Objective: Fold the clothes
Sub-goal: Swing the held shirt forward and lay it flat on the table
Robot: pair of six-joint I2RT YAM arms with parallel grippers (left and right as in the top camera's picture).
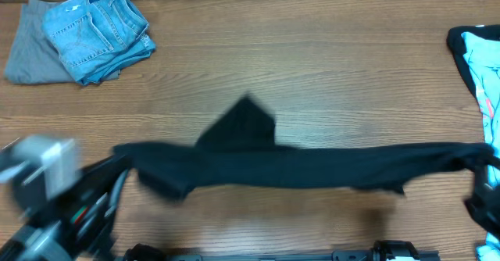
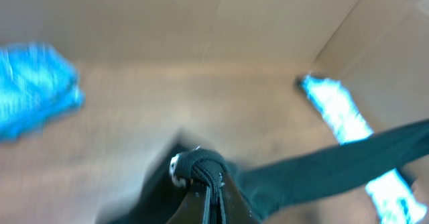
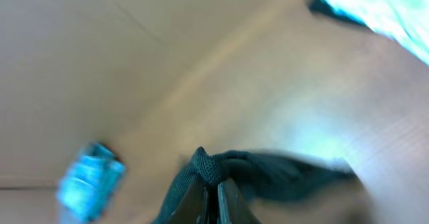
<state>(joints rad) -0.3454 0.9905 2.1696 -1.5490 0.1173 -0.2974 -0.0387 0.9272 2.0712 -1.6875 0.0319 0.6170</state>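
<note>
Nearest us, along the near edge of the table (image 1: 312,73), the black garment (image 1: 312,167) is pulled out into a long narrow band running almost from the left edge to the right edge. Our left end effector (image 1: 123,166) is clamped tight on the band's left end. The left wrist view shows the jaws pressed together with a knot of fabric bunched at their tip (image 2: 209,184). Our right end effector (image 1: 484,166) is likewise closed hard on the right end, with cloth gathered between its fingers in the right wrist view (image 3: 211,187). The left arm is blurred in the overhead view.

A little farther in, a dark triangular flap of the garment points toward the middle of the table. The band hangs well above the wood.

At the far left corner lie folded jeans (image 1: 101,30) on a grey cloth (image 1: 31,54), and a patterned cloth (image 1: 478,66) sits at the right edge, partly below the garment's right end.

We judge this to be the straightening step: the garment is stretched between both arms, with no fold made yet. The next move calls for laying it flat toward the open middle. Both ends should travel together and stay taut, so that the flap spreads out rather than tucking under.
</note>
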